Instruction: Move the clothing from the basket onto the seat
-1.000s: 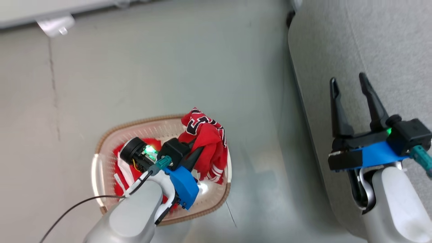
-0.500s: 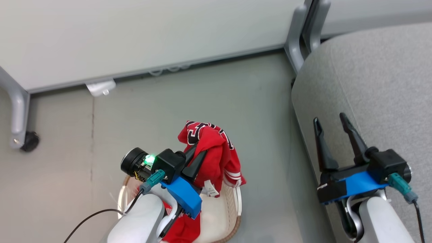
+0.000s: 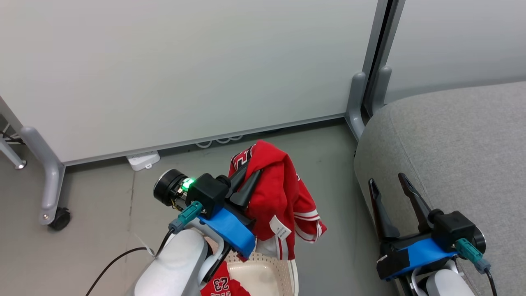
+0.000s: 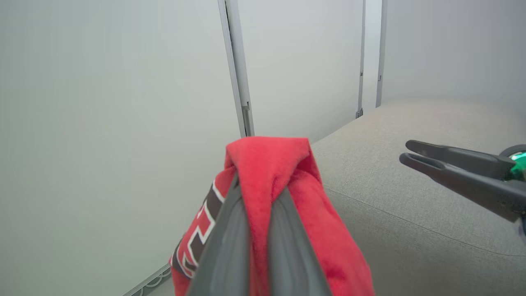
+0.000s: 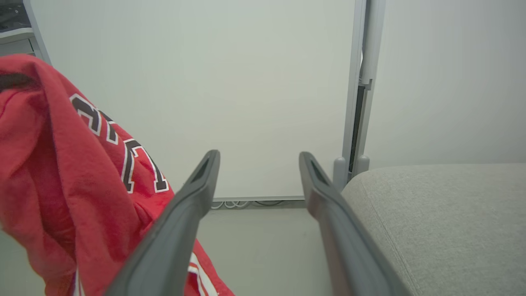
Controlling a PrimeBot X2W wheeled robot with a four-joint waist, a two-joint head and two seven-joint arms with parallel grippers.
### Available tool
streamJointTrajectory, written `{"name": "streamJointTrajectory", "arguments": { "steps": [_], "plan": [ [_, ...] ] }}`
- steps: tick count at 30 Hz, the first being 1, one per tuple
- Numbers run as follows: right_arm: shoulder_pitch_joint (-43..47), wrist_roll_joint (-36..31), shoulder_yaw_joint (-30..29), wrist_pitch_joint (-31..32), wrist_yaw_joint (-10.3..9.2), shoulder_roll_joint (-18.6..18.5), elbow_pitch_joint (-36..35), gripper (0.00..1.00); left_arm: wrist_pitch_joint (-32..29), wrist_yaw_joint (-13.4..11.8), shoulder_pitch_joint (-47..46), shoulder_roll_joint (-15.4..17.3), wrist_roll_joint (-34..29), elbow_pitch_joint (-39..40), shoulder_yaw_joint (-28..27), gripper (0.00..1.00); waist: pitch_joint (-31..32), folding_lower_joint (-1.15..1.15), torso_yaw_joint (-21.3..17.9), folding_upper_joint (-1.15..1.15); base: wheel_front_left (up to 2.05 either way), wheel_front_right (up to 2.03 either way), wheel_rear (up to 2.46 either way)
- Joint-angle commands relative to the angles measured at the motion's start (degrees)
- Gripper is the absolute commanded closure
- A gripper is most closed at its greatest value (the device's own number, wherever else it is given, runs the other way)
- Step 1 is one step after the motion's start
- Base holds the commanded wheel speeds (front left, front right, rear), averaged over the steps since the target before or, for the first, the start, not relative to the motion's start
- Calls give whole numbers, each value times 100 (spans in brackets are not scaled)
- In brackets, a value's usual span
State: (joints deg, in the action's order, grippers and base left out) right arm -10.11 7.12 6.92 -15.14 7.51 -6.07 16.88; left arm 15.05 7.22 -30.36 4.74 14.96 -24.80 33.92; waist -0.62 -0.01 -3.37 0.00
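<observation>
Basket (image 3: 283, 265) is cut off by the head view's bottom edge and partly hidden behind the left arm, so just a stretch of cream perforated wall shows. A second red garment (image 3: 224, 285) lies in it, number 23 readable, the rest hidden. Left gripper (image 3: 251, 172) is clamped on the red jersey (image 3: 281, 193), which hangs above the basket, over the floor (image 3: 102, 205) and apart from the grey sofa seat (image 3: 452, 139) at the right. Jersey lettering is folded up (black with white outline, can't read the word). Head view gives the white-striped hems and a white care label (image 3: 280, 229) hanging down. Left wrist view gives the pinch up close: a fold of red fabric sticking up between the two pressed-together fingers. Right gripper (image 3: 386, 178) sits by the seat's front edge; its own wrist view shows the fingers spread wide with nothing between them and the jersey at the left. White partition (image 3: 185, 70) stands behind, on a castor leg (image 3: 51, 197).
</observation>
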Motion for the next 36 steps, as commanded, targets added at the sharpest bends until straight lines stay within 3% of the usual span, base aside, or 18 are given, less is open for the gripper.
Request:
{"name": "streamJointTrajectory", "arguments": {
  "steps": [1,18,26,36],
  "plan": [
    [102,-18,24,-2,-4,34,-5,0,19,19,-13,-2,20,40,-32,100,92,1,-11,0,0,0,0],
    [-33,47,636,-2,-4,-59,-166,0,19,27,44,-43,-4,38,-70,100,162,1,7,0,0,0,0],
    [-300,131,1358,-2,-4,-183,-206,0,19,30,65,-72,-42,26,-61,100,80,1,45,0,0,0,0],
    [-1119,202,2282,-1,-4,-324,462,0,19,32,-59,-130,-34,54,95,100,-59,1,185,0,0,0,0]
  ]
}}
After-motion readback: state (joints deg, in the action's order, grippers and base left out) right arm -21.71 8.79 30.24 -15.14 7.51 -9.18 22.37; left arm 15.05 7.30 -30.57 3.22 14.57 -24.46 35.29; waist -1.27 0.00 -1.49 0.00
